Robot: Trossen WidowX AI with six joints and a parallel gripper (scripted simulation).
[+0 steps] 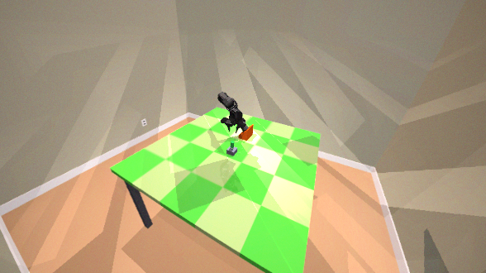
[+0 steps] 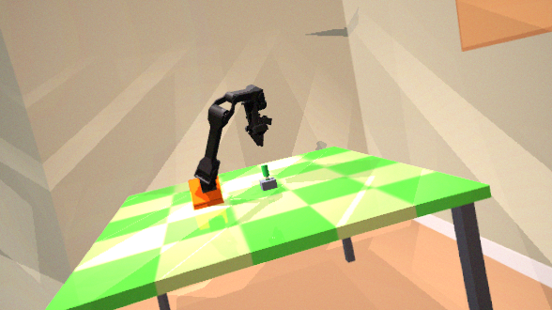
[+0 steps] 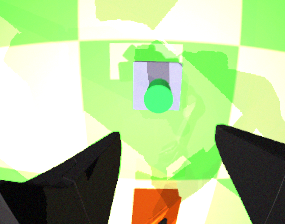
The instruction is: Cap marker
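Observation:
The green cap (image 1: 232, 144) (image 2: 265, 171) (image 3: 158, 99) sits upright on top of the marker, above the grey holder block (image 1: 230, 152) (image 2: 268, 184) (image 3: 139, 90). In the exterior view a short narrow piece of the marker shows between cap and block. The rest of the marker is hidden by the cap and the block. Whether the cap is fully clicked on cannot be told. My gripper (image 1: 233, 131) (image 2: 261, 145) (image 3: 167, 136) is open and empty. It hangs above the cap, well apart from it.
The arm's orange base (image 1: 247, 133) (image 2: 199, 198) (image 3: 143, 204) stands on the green and cream checkered table (image 1: 273, 225) (image 2: 291, 232), a short way from the holder block. Patchy shadows and bright glare lie across the table top.

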